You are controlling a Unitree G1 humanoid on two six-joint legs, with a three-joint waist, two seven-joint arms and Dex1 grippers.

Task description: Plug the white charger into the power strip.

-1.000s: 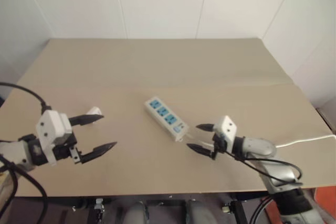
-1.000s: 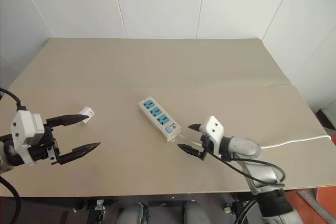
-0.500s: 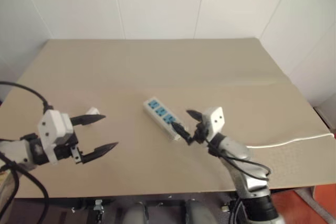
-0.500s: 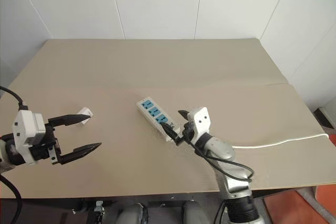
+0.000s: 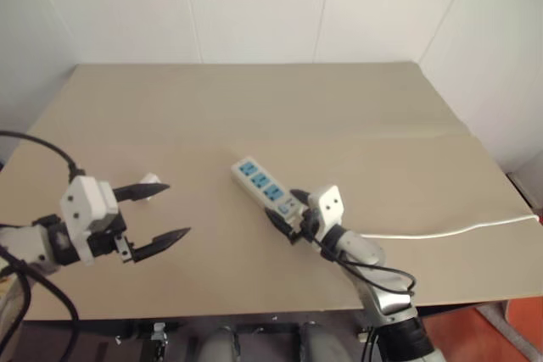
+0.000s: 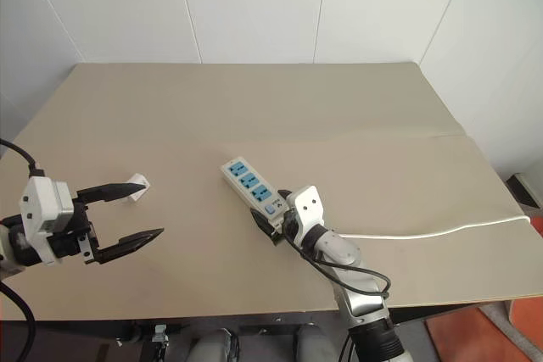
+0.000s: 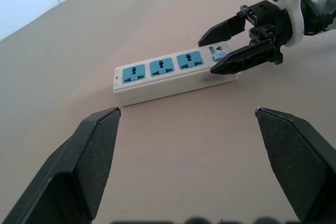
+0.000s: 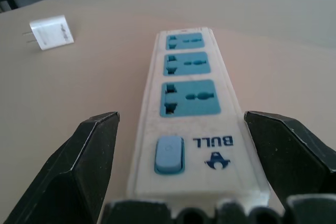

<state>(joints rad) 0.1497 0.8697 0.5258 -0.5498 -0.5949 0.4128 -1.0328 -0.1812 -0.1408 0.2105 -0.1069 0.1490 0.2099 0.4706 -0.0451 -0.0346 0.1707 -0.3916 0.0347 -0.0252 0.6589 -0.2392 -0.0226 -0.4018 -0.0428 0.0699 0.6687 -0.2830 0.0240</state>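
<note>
The power strip [image 5: 265,192] lies slantwise in the middle of the table, its three blue sockets facing up and empty. My right gripper [image 5: 288,214] is open at the strip's switch end, one finger on each side of that end [image 8: 189,114]. The white charger [image 5: 150,182] lies on the table to the left, also seen as a small white box with its prongs out [image 8: 50,32]. My left gripper [image 5: 176,209] hovers open and empty just near of the charger, pointing toward the strip [image 7: 163,74].
The strip's white cord [image 5: 450,231] runs off to the right across the table [image 5: 254,108] toward its right edge. White walls rise behind the table's far edge and along its right side.
My right gripper has swung left from the cord side and come in around the strip's switch end. The left gripper, charger and strip have stayed put.
</note>
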